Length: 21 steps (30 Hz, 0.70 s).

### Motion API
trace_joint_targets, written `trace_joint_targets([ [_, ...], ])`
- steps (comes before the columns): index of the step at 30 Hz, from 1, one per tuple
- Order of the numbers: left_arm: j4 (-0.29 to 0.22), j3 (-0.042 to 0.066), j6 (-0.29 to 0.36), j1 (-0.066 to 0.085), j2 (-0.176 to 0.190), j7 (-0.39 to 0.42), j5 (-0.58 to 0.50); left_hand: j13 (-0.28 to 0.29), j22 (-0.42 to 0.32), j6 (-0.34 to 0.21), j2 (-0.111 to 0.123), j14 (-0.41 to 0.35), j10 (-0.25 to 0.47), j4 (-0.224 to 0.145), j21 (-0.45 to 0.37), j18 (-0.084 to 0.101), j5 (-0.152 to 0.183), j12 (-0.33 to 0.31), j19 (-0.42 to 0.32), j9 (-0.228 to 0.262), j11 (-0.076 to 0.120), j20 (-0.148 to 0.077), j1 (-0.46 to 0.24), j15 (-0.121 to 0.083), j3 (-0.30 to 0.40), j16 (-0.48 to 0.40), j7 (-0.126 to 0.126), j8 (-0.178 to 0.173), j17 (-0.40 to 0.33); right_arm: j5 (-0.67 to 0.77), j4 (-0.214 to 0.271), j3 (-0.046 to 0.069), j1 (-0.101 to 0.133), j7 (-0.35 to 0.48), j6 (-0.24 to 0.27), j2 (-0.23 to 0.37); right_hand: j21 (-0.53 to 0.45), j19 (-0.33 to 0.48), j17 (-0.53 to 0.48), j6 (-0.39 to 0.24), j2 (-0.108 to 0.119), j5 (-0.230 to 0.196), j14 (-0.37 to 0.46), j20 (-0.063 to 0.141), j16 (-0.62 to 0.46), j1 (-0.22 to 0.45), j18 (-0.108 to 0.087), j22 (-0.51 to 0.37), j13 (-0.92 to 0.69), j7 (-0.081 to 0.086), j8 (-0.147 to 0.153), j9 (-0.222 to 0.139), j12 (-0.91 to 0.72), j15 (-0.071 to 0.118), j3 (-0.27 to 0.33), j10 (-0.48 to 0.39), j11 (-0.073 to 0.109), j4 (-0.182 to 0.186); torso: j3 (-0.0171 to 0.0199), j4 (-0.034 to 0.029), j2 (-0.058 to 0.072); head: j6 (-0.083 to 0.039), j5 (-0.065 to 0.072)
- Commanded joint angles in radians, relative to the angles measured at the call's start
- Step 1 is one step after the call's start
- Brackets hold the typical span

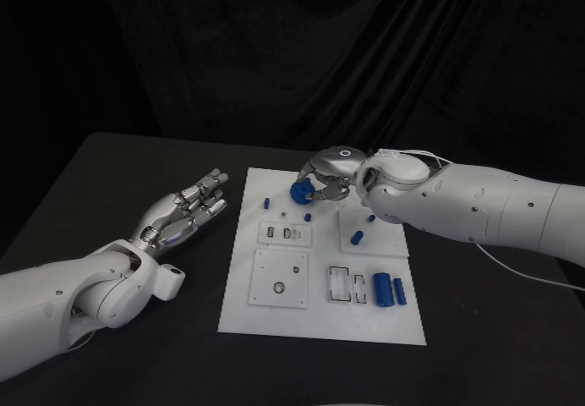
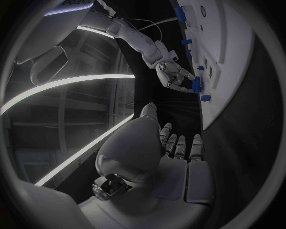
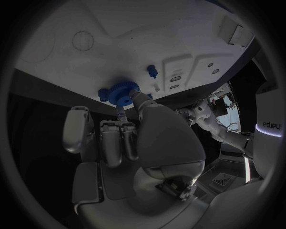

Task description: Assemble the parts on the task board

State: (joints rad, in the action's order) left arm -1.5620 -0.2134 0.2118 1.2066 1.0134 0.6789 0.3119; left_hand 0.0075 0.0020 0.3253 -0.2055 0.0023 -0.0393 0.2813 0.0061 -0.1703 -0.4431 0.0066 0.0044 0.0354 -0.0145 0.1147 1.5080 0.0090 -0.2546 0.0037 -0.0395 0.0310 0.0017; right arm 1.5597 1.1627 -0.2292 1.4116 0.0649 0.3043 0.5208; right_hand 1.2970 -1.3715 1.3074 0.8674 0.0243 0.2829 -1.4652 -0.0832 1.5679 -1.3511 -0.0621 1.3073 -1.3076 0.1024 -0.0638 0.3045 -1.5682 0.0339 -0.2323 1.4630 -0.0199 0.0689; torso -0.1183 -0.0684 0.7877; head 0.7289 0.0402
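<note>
Toothed blue gear (image 1: 298,191) clamped in right hand (image 1: 327,179) fingers, partly hidden, over white task board (image 1: 319,326); left hand (image 1: 185,211) fingers apart above black tabletop (image 1: 110,194), nothing held

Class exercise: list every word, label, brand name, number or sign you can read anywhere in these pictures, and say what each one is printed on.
"sharpa", seen upside down, on the left arm in the right wrist view.
Lettering on the right arm in the left wrist view: cut off at the rim, not readable.
The task board and the blue parts: no readable markings.
</note>
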Motion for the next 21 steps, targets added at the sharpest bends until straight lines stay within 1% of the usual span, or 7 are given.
trace_joint_targets([
  [1,0.001,0.001,-0.012,0.002,-0.003,0.221,-0.002,0.001,0.001,-0.001,0.001,-0.002,-0.002,0.000,-0.003,-0.007,-0.002,0.002,-0.001,0.001,-0.006,0.009,0.007,0.007,0.007,-0.004,-0.007,0.005,-0.002,0.006,-0.003,0.000,-0.004,-0.019,-0.039,-0.004,-0.009,0.009,0.263,-0.021,0.006,0.001,-0.106,0.000,0.003,0.016,-0.011,0.120,-0.263,0.001,0.003,-0.003,-0.003,-0.004,-0.005,0.108,-0.002,0.002,0.0000,-0.0006,0.000,0.001,0.000],
  [2,0.002,0.001,-0.012,0.002,-0.004,0.221,-0.002,0.001,0.001,-0.001,0.001,-0.002,-0.002,0.000,-0.003,-0.007,-0.002,0.002,-0.001,0.001,-0.006,0.009,0.007,0.007,0.007,-0.004,-0.007,0.005,-0.002,0.006,-0.004,0.000,-0.005,-0.021,-0.043,-0.006,-0.012,0.012,0.263,-0.024,0.006,0.001,-0.106,0.000,0.003,0.018,-0.011,0.119,-0.263,0.002,0.003,-0.005,-0.003,-0.004,-0.006,0.108,-0.002,0.002,0.0000,-0.0006,0.000,0.001,0.000],
  [5,0.003,0.001,-0.013,0.002,-0.004,0.221,-0.002,0.001,0.001,-0.001,0.001,-0.002,-0.001,0.000,-0.003,-0.007,-0.002,0.002,-0.001,0.001,-0.006,0.009,0.007,0.007,0.007,-0.004,-0.008,0.005,-0.002,0.006,-0.006,0.000,-0.005,-0.027,-0.052,-0.009,-0.033,0.025,0.263,-0.064,0.008,0.001,-0.106,0.000,0.003,0.019,-0.015,0.111,-0.263,0.002,0.004,-0.025,-0.003,-0.004,-0.012,0.108,-0.003,0.000,-0.0005,-0.0022,0.000,0.003,0.002],
  [8,0.004,0.001,-0.013,0.002,-0.005,0.220,-0.002,0.001,0.001,-0.001,0.001,-0.002,-0.001,0.000,-0.003,-0.007,-0.002,0.002,-0.001,0.001,-0.006,0.009,0.007,0.007,0.007,-0.004,-0.008,0.005,-0.002,0.006,-0.009,0.000,-0.006,-0.033,-0.062,-0.010,-0.047,0.034,0.263,-0.077,0.008,0.001,-0.106,-0.001,0.003,0.015,-0.018,0.106,-0.263,0.004,0.003,-0.034,-0.003,-0.005,-0.016,0.108,-0.004,-0.004,-0.0010,-0.0036,0.000,0.003,0.005],
  [13,0.004,0.001,-0.013,0.002,-0.005,0.219,-0.002,0.001,0.001,-0.004,0.001,-0.002,-0.001,0.000,-0.003,-0.007,-0.002,0.002,-0.001,0.001,-0.007,0.009,0.008,0.007,0.007,-0.004,-0.009,0.004,-0.002,0.006,-0.013,0.000,-0.006,-0.040,-0.071,-0.011,-0.062,0.043,0.263,-0.099,0.007,0.001,-0.106,-0.002,0.003,0.016,-0.020,0.102,-0.263,0.007,0.003,-0.047,-0.003,-0.008,-0.019,0.108,-0.007,-0.008,-0.0020,-0.0040,0.000,0.004,0.005],
  [19,0.005,0.001,-0.014,0.002,-0.005,0.219,-0.002,0.001,0.001,-0.004,0.001,-0.002,-0.001,0.000,-0.003,-0.007,-0.002,0.002,-0.001,0.001,-0.007,0.009,0.008,0.007,0.007,-0.004,-0.009,0.004,-0.002,0.006,-0.014,0.000,-0.006,-0.041,-0.069,-0.008,-0.076,0.050,0.263,-0.123,0.004,0.001,-0.106,-0.004,0.003,0.012,-0.023,0.098,-0.263,0.007,0.003,-0.062,-0.003,-0.009,-0.026,0.108,-0.007,-0.015,-0.0019,-0.0012,-0.001,0.006,0.001],
  [21,0.005,0.001,-0.015,0.002,-0.005,0.219,-0.002,0.001,0.001,-0.004,0.001,-0.002,-0.001,0.000,-0.003,-0.007,-0.002,0.002,-0.001,0.001,-0.007,0.009,0.008,0.007,0.007,-0.004,-0.009,0.004,-0.002,0.006,-0.014,0.000,-0.006,-0.043,-0.069,-0.006,-0.081,0.054,0.263,-0.127,0.000,0.001,-0.106,-0.004,0.003,0.012,-0.024,0.097,-0.263,0.007,0.002,-0.065,-0.003,-0.009,-0.028,0.108,-0.007,-0.016,-0.0011,-0.0004,-0.001,0.006,0.000],
])
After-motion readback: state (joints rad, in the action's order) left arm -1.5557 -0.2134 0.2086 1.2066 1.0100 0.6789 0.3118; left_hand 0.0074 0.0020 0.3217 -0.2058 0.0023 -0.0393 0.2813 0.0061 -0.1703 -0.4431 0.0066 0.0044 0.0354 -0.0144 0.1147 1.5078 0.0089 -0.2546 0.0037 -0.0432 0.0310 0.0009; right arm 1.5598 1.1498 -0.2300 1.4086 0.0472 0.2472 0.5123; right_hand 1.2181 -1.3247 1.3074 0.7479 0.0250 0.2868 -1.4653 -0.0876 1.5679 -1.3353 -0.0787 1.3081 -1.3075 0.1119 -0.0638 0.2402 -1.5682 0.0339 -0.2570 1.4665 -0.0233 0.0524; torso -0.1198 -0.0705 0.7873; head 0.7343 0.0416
